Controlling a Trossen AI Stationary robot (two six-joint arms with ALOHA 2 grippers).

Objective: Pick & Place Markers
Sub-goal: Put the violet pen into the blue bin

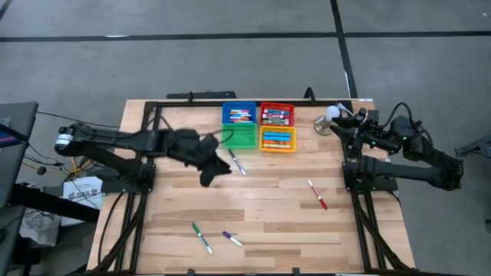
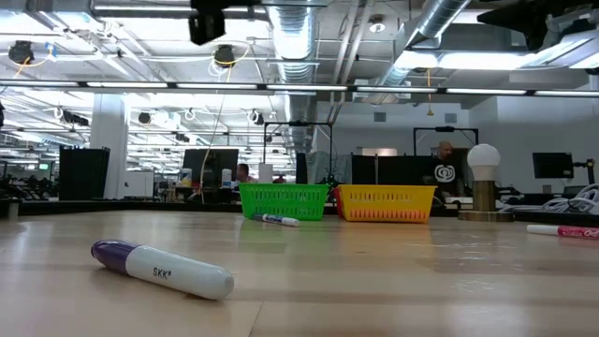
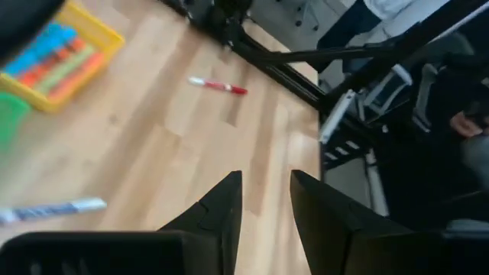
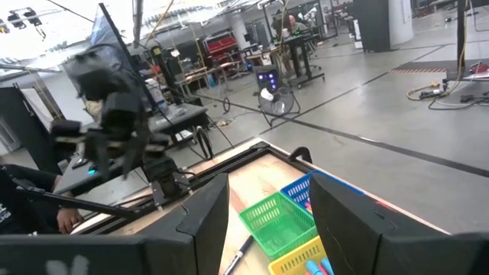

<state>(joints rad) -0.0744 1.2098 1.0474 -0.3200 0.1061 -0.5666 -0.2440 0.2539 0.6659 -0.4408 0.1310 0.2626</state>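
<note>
Markers scattered on the table: blue-capped one just beside the green bin, red toward the right, green and purple near the front edge. White barrels, coloured caps. Low view alone shows purple's barrel print. Left gripper above mid-table, fingers narrowly apart, holding nothing. Right gripper parked at the back right, fingers apart, empty. Bare wood mid-table.

The surface is pale wood in butcher-block strips, smooth with a soft satin sheen. The bins are glossy lattice plastic; so is the green bin. The purple-capped marker has a smooth, shiny plastic barrel. The left end effector fingers look matt black.
</note>
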